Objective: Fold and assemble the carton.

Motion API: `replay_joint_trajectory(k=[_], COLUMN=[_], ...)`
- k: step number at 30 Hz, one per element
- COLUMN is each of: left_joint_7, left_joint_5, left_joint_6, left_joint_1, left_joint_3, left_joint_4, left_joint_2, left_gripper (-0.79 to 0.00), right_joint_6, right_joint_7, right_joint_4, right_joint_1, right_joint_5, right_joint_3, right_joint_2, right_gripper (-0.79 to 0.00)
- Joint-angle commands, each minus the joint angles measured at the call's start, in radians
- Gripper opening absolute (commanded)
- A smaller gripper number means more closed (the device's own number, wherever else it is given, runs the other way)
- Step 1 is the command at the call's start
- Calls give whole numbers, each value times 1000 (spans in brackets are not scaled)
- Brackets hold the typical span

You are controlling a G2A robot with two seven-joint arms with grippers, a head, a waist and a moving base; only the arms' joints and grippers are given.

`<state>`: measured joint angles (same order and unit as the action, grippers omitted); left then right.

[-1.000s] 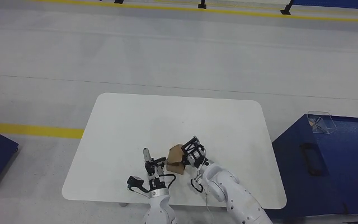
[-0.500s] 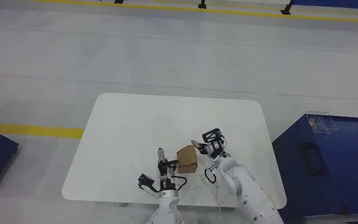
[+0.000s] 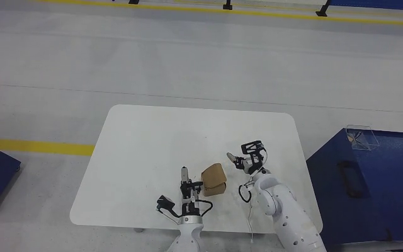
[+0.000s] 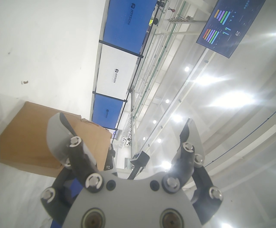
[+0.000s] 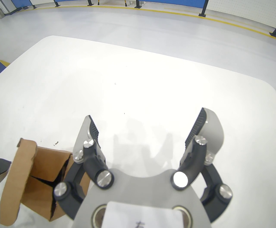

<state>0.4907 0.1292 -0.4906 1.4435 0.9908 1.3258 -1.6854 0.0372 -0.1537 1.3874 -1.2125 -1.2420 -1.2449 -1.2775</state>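
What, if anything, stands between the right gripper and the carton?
Nothing visible does: only bare table separates the right gripper from the carton, whose open side is turned toward it.

Print logged on wall panels and one screen; wording not transcribed.
Beyond the carton [image 4: 32, 138] I see a short logo line on the white wall panel [image 4: 115, 75] and on the blue panels [image 4: 129, 19] flanking it. Farther from the carton, the hanging screen [image 4: 228, 28] carries coloured bar charts with small figures.
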Motion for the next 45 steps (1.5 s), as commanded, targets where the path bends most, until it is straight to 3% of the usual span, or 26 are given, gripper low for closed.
replay_joint_trajectory(k=[1,4,8,14,15,29,32,38,41,45], left_joint_7=[1,-9,-112,-288,-274,-274,-292,-644,-821,-935], left_joint_5=[0,18,29,-51,-57,-57,-214,-511,-589,-636], left_joint_6=[0,22,176,720,761,761,805,994,991,976], left_joint_1=[0,2,37,53,56,56,50,17,0,-18], left_joint_3=[0,6,60,146,154,154,153,171,183,194], left_joint_4=[-1,12,161,379,398,398,400,454,458,430], left_joint_2=[0,0,19,53,54,54,67,115,136,151], left_gripper=[0,0,0,0,0,0,0,0,0,0], right_joint_6=[0,33,10,32,32,11,-35,-36,-11,5], right_joint_7=[0,-15,-7,-116,-116,-82,-35,-11,1,10], right_joint_4=[0,8,36,53,53,61,87,147,181,206], right_joint_1=[0,-6,-24,-31,-31,-40,-66,-108,-140,-164], right_joint_5=[0,54,89,202,202,157,117,64,34,-9], right_joint_3=[0,-9,-49,-63,-63,-60,-47,-55,-56,-40], right_joint_2=[0,0,2,0,0,1,-2,3,6,8], right_gripper=[0,0,0,0,0,0,0,0,0,0])
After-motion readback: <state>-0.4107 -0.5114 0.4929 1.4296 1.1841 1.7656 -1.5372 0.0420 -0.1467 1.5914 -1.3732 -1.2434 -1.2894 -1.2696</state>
